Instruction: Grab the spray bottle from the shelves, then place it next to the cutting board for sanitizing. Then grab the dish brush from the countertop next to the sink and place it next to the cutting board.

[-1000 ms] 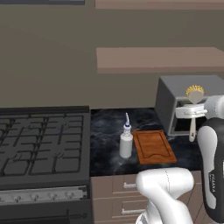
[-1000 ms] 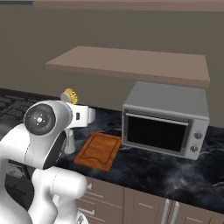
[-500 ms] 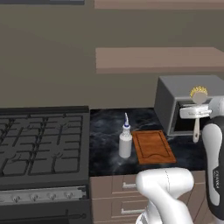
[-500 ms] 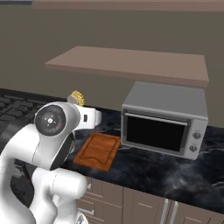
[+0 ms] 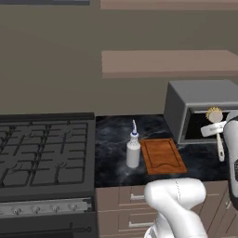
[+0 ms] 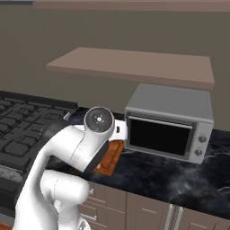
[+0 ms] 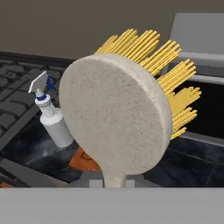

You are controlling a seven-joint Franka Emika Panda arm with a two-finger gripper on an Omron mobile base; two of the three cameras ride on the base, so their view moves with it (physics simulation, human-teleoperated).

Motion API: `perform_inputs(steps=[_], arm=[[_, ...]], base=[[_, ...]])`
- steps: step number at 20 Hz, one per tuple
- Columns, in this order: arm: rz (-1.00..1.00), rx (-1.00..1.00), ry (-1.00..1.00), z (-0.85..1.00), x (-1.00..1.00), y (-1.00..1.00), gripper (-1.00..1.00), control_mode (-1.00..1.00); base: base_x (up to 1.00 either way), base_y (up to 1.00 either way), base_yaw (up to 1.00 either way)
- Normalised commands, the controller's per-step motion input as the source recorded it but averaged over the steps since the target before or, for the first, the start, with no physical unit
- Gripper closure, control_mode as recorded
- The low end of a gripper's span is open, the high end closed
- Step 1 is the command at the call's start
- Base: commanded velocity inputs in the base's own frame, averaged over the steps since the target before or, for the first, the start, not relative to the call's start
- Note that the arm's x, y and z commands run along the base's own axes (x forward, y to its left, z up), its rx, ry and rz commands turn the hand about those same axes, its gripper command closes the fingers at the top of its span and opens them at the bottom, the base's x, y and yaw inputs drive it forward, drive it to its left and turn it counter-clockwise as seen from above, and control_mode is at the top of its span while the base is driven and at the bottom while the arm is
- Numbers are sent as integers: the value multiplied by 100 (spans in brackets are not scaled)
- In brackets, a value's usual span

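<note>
My gripper [image 5: 217, 132] is shut on the dish brush [image 5: 216, 122] and holds it in the air in front of the microwave, right of the cutting board [image 5: 161, 155]. The brush's yellow bristle head points up and its pale handle hangs down. In the hand view the round back of the dish brush [image 7: 116, 113] is close up, with my gripper [image 7: 112, 183] at its stem. The spray bottle [image 5: 133, 150] stands upright on the countertop [image 5: 111, 139], just left of the board. The spray bottle [image 7: 52, 120] and a sliver of cutting board [image 7: 85, 161] lie beyond. The shelves [image 5: 172, 62] hang above.
A grey microwave [image 5: 200, 109] stands on the counter at the right, close behind the brush. A black stove [image 5: 46, 153] takes up the left. In the right base view my own arm [image 6: 85, 148] covers most of the cutting board [image 6: 113, 155]; bare countertop [image 6: 179, 175] lies in front of the microwave.
My gripper has carried the dish brush to the right and a little lower, across the microwave's front. The spray bottle and the cutting board have not moved.
</note>
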Motion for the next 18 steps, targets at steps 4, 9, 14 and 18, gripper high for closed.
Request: perform_inputs(steps=[4,9,14,18], arm=[[21,-10,39,-98,87,-7,100,-100],[28,-9,31,-92,62,-5,100,-100],[26,-4,16,-68,24,-46,100,-100],[19,0,6,-42,34,-35,100,-100]], base=[[0,0,0],[0,0,0],[0,0,0],[0,0,0]])
